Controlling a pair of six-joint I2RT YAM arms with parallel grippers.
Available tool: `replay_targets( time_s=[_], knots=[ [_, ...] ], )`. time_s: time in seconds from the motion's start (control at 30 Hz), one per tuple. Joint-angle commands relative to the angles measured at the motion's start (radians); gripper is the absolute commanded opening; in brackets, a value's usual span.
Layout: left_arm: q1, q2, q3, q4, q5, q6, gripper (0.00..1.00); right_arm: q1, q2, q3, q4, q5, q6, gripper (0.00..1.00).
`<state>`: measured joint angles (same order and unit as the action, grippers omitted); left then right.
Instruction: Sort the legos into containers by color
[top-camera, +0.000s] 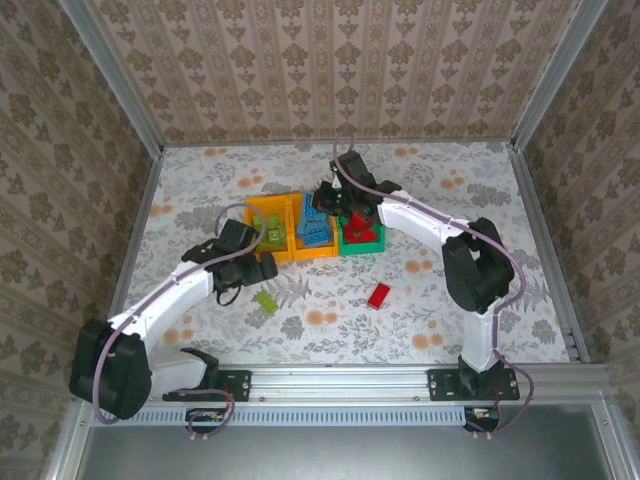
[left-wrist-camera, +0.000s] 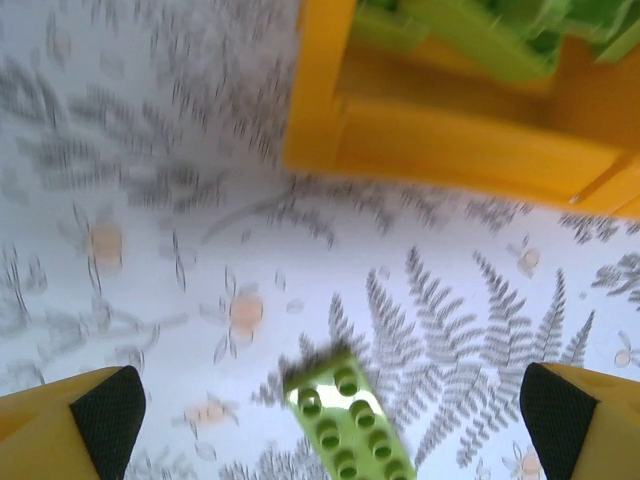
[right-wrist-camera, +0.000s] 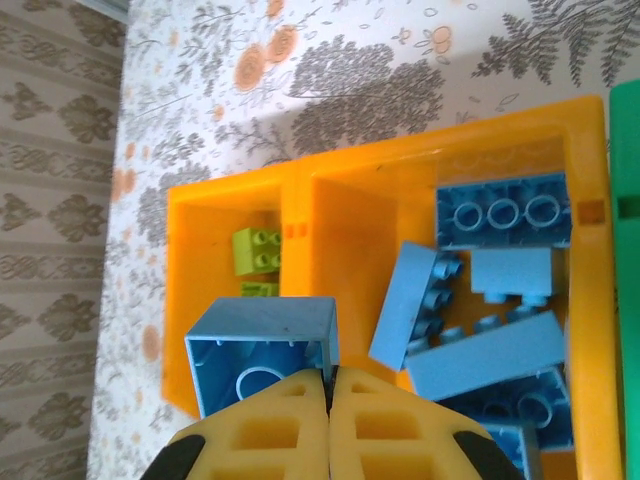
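Right wrist: right claw (right-wrist-camera: 328, 400) together, clamped on one wall of a blue brick (right-wrist-camera: 262, 350), hollow side facing camera, above the middle bin. Middle bin holds blue bricks (right-wrist-camera: 505, 210), left bin lime ones (right-wrist-camera: 256, 250). Left wrist: left claw (left-wrist-camera: 332, 405) wide apart, lime brick (left-wrist-camera: 350, 435) on the table (left-wrist-camera: 150, 150) between the fingers (left-wrist-camera: 100, 410), untouched, near left bin. Top external: red brick (top-camera: 378, 295) loose toward the table's near edge; green bin (top-camera: 362, 246) holds reds (top-camera: 362, 232).

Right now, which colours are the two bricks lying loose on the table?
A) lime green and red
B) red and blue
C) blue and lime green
A: a lime green brick and a red brick lie on the table, nearer the arms than the bins.
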<state>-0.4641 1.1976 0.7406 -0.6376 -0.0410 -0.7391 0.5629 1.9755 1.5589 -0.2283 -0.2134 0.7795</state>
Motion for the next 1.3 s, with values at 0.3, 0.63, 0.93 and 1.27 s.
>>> replay_targets(
  time_s=[0.3, 0.63, 0.93, 1.27],
  knots=[
    [-0.056, 0.042, -0.032, -0.117, 0.175, -0.344, 1.0, -0.003, 0.111, 0.109, -0.118, 0.117, -0.061, 0.12],
    [-0.107, 0.159, 0.019, -0.111, 0.19, -0.453, 1.0, -0.003, 0.13, 0.118, -0.124, 0.129, -0.068, 0.22],
    [-0.108, 0.188, 0.005, -0.077, 0.176, -0.488, 1.0, -0.003, 0.134, 0.122, -0.132, 0.122, -0.077, 0.44],
    [-0.107, 0.184, -0.013, -0.067, 0.167, -0.507, 1.0, -0.003, 0.097, 0.113, -0.135, 0.122, -0.094, 0.77]
  ],
)
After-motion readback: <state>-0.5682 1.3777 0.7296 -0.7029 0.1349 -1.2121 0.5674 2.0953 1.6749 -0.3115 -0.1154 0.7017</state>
